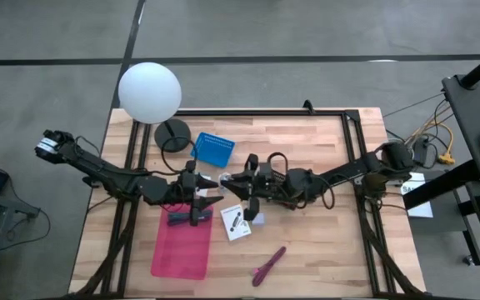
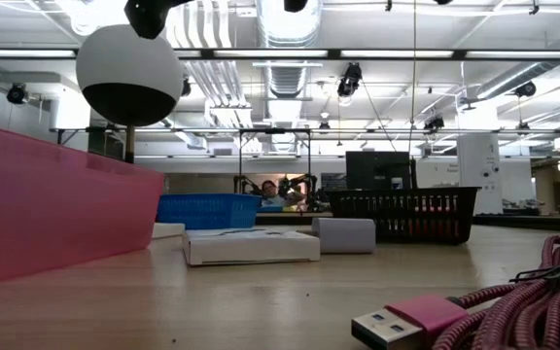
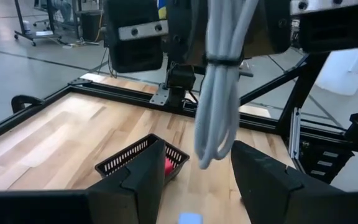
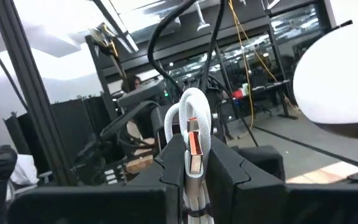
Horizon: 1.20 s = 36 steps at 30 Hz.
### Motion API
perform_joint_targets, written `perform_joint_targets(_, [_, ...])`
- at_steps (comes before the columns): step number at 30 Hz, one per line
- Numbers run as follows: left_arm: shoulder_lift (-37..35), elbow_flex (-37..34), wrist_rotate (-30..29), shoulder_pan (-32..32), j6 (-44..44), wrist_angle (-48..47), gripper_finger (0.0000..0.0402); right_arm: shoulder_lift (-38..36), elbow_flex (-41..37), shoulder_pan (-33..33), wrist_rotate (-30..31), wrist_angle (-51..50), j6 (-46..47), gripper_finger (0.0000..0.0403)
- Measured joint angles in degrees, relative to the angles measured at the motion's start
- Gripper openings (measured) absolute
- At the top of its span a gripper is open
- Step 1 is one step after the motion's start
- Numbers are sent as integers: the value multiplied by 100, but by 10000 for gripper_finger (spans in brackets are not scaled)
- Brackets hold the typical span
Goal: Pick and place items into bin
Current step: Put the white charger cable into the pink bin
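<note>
Cable (image 4: 193,134), white, coiled, limp and light; pinched at plug end by right gripper (image 4: 194,163). Left gripper (image 3: 197,171) spread open beneath dangling loops; best grabbed mid-bundle.

high: straight down on table (image 1: 307,242) | low: level across it | wrists: forward past claws
</note>
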Motion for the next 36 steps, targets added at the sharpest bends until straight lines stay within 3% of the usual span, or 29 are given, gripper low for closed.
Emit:
perform_joint_targets(8, [0, 0, 2, 0, -11, 15, 167, 299, 454, -114, -291, -28, -106, 28])
perform_joint_targets(24, [0, 0, 219, 0, -13, 184, 162, 306, 319, -148, -354, -159, 60, 29])
perform_joint_targets(30, [0, 0, 220, 0, -7, 168, 128, 304, 308, -150, -426, -251, 147, 29])
perform_joint_targets(36, [0, 0, 262, 0, -9, 162, 59, 304, 308, -161, -437, -255, 141, 29])
